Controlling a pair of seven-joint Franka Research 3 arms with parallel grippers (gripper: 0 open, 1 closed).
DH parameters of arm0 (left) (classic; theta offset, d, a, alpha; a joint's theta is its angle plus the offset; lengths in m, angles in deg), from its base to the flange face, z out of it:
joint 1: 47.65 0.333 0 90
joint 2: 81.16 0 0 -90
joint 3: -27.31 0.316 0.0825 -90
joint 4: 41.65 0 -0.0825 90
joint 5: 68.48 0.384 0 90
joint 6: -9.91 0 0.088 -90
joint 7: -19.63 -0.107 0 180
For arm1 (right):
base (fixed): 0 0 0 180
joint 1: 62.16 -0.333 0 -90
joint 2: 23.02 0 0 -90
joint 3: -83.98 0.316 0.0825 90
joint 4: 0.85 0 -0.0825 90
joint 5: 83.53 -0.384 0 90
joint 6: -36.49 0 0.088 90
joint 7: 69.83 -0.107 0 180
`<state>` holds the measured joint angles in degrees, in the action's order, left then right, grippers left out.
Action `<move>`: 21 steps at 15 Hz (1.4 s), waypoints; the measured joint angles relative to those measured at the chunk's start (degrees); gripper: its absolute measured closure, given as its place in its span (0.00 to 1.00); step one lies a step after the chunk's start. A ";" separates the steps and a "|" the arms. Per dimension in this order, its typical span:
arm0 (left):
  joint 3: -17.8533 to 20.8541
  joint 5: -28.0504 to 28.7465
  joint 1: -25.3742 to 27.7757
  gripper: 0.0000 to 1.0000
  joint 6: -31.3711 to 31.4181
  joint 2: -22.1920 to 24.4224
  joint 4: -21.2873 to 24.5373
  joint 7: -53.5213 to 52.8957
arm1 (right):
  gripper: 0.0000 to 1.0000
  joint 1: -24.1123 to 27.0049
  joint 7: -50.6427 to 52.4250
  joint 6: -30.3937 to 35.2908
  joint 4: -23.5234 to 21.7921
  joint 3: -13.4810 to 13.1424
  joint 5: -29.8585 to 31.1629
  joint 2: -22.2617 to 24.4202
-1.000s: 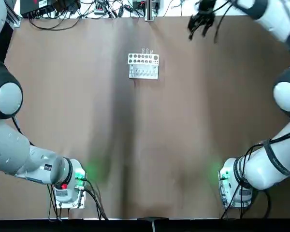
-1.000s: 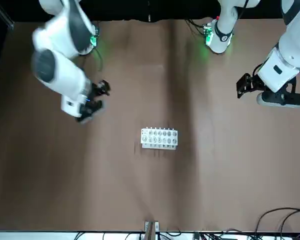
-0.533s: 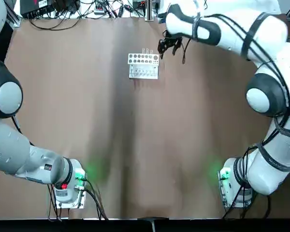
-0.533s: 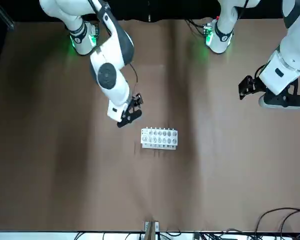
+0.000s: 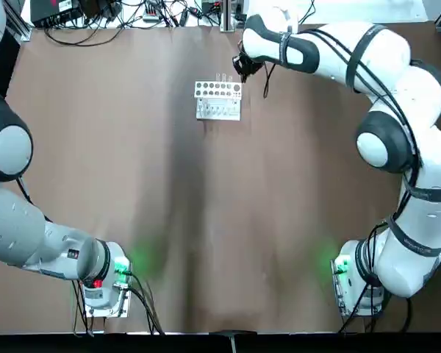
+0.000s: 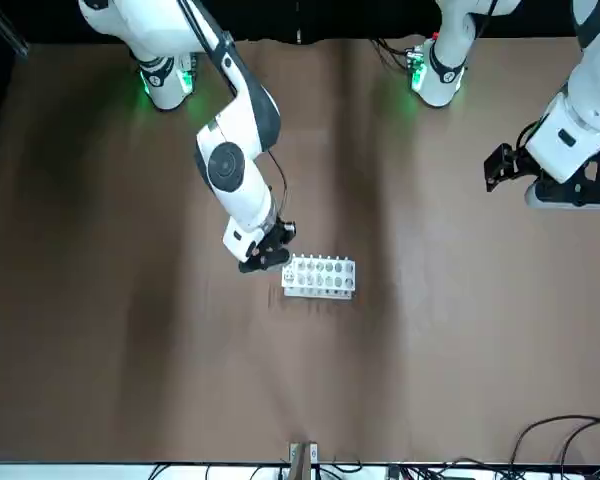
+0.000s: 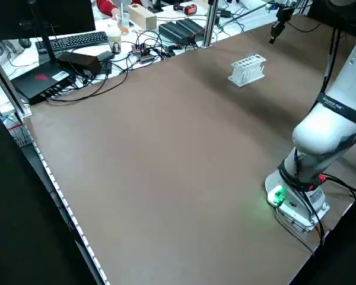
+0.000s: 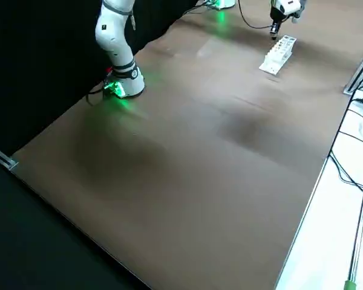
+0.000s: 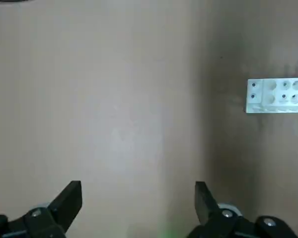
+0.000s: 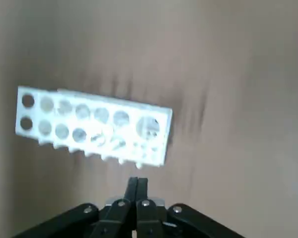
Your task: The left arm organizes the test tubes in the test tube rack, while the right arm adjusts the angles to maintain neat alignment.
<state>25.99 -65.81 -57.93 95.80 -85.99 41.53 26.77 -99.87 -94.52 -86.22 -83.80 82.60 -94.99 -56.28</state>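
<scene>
The white test tube rack [image 5: 218,99] stands on the brown table, toward the far side. Thin clear test tubes [image 5: 222,77] stick up from its far row. My right gripper [image 5: 242,66] hovers just beyond the rack's right end, apart from it. In the right wrist view its fingers [image 10: 137,184] are pressed together with nothing between them, and the rack [image 10: 92,124] lies just ahead. In the front view my left gripper [image 6: 501,168] hangs well off to the rack's [image 6: 318,277] right. The left wrist view shows the left gripper [image 9: 138,191] open and holding nothing, with the rack [image 9: 277,96] at the picture's edge.
Cables, a keyboard and black boxes [image 7: 107,47] crowd the bench beyond the table's far edge. Both arm bases glow green at the near edge, left base [image 5: 106,283] and right base [image 5: 353,283]. Bare brown tabletop [image 5: 220,220] spreads around the rack.
My right arm has swung in from the far right corner, and its gripper now sits next to the rack's right end. The left gripper has barely shifted.
</scene>
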 joint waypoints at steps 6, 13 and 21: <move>-0.08 0.00 -0.01 0.00 -1.13 0.41 0.02 0.00 | 0.99 -1.31 -5.28 -6.87 1.00 0.03 0.00 -4.27; -0.35 -0.02 -0.04 0.00 -1.14 0.41 0.02 -0.10 | 0.99 -1.76 -6.14 -9.25 1.31 0.03 0.00 -5.59; -0.53 -0.02 -0.09 0.00 -1.44 0.41 0.03 -0.01 | 0.99 -2.13 -6.43 -11.67 1.34 0.04 0.00 -6.33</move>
<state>25.46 -65.82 -58.01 94.36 -85.58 41.56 26.75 -102.01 -100.95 -97.89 -82.46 82.64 -94.99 -62.61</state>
